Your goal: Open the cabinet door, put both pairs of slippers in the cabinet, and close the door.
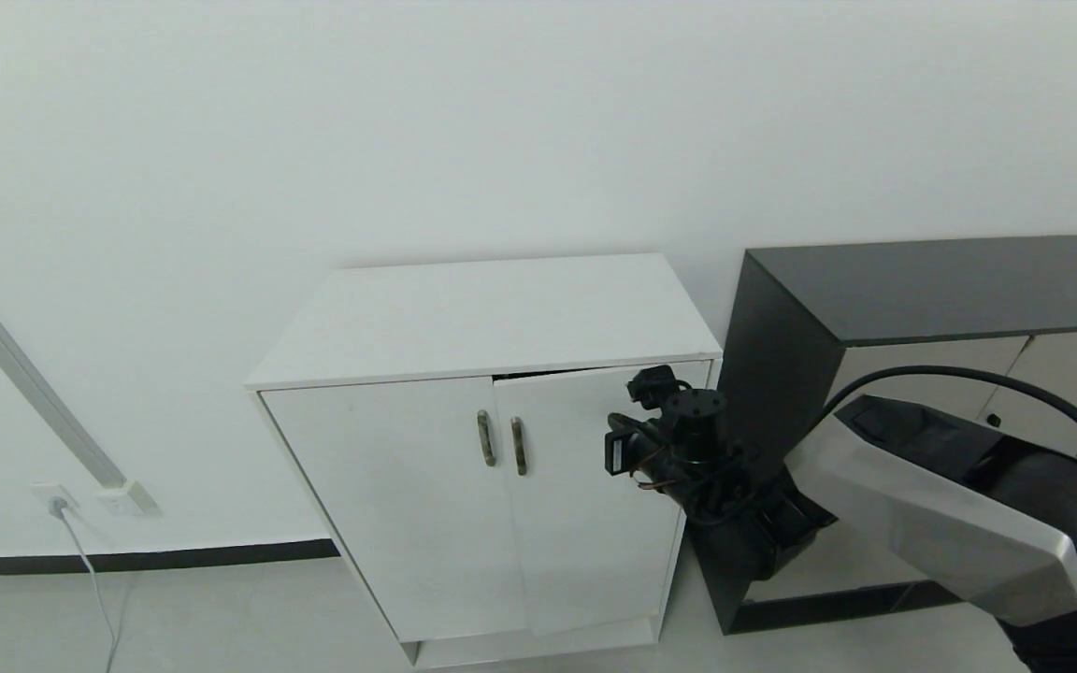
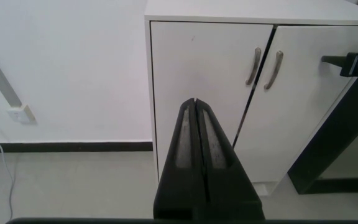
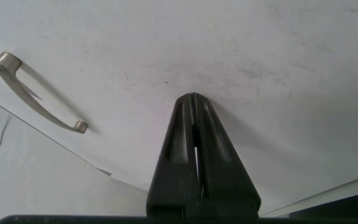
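Note:
The white cabinet [image 1: 492, 318] stands against the wall with two doors. Its left door [image 1: 389, 486] is closed; its right door [image 1: 585, 533] sits slightly ajar, with a dark gap along the top edge. Two metal handles [image 1: 485, 437] [image 1: 518, 446] meet at the middle. My right gripper [image 3: 193, 98] is shut, empty, and its tips rest against the right door's face, beside that door's handle [image 3: 39, 93]. In the head view the right gripper [image 1: 613, 453] is at the door's upper right part. My left gripper [image 2: 194, 106] is shut, empty, held back from the cabinet's left door [image 2: 204, 68].
A black desk [image 1: 931, 285] stands right beside the cabinet's right side. A wall socket with a cable [image 1: 57, 505] and a slanted wall strip [image 1: 24, 383] are to the left. Bare grey floor [image 1: 174, 617] lies in front of the cabinet.

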`<state>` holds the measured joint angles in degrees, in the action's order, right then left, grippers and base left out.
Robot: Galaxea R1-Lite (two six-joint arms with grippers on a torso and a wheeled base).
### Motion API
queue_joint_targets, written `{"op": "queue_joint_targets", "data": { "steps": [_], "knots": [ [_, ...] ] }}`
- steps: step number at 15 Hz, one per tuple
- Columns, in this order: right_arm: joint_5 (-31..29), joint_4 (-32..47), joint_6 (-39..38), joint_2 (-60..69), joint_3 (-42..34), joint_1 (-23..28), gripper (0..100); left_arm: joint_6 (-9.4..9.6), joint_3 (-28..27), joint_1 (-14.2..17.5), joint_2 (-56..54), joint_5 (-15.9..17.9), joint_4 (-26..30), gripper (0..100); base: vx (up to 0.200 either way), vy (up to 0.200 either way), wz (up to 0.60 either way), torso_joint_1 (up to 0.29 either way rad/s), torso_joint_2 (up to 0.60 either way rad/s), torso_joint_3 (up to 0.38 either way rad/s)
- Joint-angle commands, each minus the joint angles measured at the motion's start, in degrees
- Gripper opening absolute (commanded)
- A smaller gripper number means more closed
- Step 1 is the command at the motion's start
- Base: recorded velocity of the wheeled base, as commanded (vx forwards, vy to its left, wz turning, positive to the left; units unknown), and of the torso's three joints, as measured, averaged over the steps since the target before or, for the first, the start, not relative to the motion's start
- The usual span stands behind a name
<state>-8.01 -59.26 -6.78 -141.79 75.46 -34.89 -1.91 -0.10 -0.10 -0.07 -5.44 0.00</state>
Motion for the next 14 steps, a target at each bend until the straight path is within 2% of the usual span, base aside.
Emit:
{"op": "queue_joint_targets", "data": {
  "steps": [1, 14],
  "knots": [
    [0.01, -0.07, 0.01, -0.33, 0.39, 0.00, 0, -0.02, 0.01, 0.01, 0.07, -0.01, 0.00, 0, 0.000, 0.000, 0.00, 0.000, 0.00, 0.000],
    [0.01, -0.07, 1.24, -1.56, 2.85, 0.44, 0, -0.02, 0.01, 0.01, 0.07, 0.08, 0.00, 0, 0.000, 0.000, 0.00, 0.000, 0.00, 0.000]
  ]
}}
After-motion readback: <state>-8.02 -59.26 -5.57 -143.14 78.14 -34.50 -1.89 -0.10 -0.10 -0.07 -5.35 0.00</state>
